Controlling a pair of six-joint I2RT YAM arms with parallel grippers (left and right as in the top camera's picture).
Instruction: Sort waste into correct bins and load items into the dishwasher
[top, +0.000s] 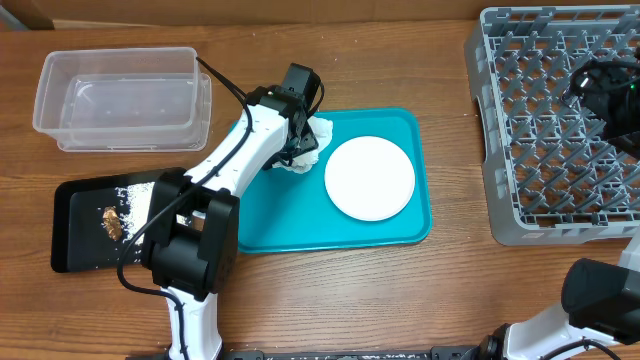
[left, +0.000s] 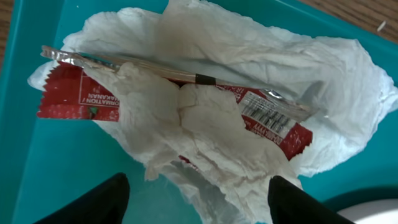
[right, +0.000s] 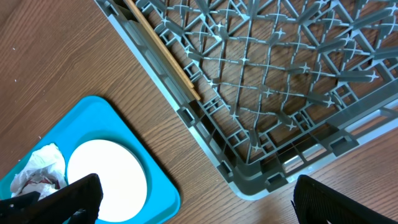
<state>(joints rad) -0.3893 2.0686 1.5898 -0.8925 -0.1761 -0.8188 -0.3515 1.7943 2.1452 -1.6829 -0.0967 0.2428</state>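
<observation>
The crumpled white paper napkin (left: 205, 130) lies in the upper-left part of the teal tray (top: 400, 225) as the overhead view shows it. The red-and-white wrapper (left: 273, 121) is folded inside it. The left gripper (left: 196, 202) hangs directly above this bundle. Its jaws stand apart, one finger on each side of the napkin's lower edge, and we see no clamp on the paper yet.

We judge the step in hand to be the pickup of the dry waste. The next move calls for bracketing both napkin and wrapper, then clenching so that both lift together. A shallow pinch may take the napkin alone.

We expect the bundle to go to the clear tub (top: 120, 100), since the black tray (top: 75, 225) already holds the food scraps (top: 112, 222). The white plate (top: 369, 178) lies just beside the bundle and should not be nudged.

The right gripper (right: 199, 202) hovers over a corner of the grey dish rack (right: 280, 93), jaws wide and empty. The chopsticks (right: 163, 50) lie along the rack's edge.
</observation>
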